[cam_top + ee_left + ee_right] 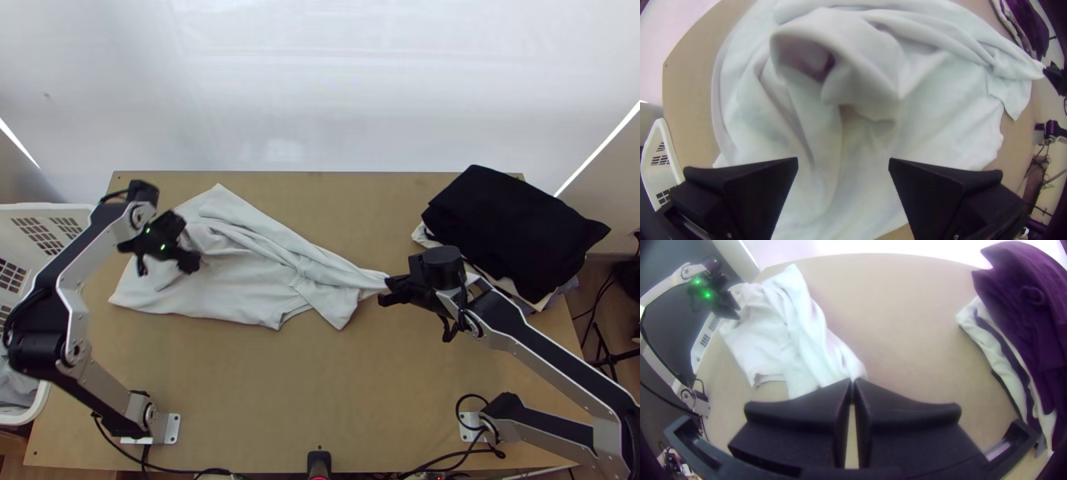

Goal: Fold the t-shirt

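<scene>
A white t-shirt (264,284) lies across the table's left and middle, loosely spread with long creases and a bunched part at its left. My left gripper (170,254) is over that bunched part; in the left wrist view my left gripper (843,162) stands open above the cloth (947,111), its two fingers wide apart. At the shirt's narrow right end my right gripper (389,291) is shut on a gathered tip of cloth. The right wrist view has my right gripper (852,386) with its fingertips together on the end of the shirt (804,351).
A stack of folded clothes, black on top (512,228), lies at the table's back right. Left of the table stands a white basket (68,212) with cloth inside. Bare tabletop (312,384) stretches along the near side.
</scene>
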Tool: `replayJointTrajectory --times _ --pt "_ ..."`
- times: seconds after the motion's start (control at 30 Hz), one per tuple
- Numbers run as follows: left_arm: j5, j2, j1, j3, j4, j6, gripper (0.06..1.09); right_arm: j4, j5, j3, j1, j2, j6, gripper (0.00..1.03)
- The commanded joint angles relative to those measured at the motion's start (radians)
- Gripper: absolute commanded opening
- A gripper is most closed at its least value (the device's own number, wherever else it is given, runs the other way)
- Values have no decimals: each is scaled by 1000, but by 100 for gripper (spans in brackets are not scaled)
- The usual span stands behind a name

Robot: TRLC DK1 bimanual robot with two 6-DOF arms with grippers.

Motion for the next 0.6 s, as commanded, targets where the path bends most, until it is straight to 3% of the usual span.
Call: replayJointTrajectory --times 0.0,0.37,0.57 --pt "-14 -84 53 -73 7 81 105 1 2 13 1 12 -1 3" --pt "168 178 115 525 -138 -252 105 0 2 -5 1 3 -1 3" --pt "191 325 72 692 -168 -287 105 1 3 -6 -1 17 -4 3"
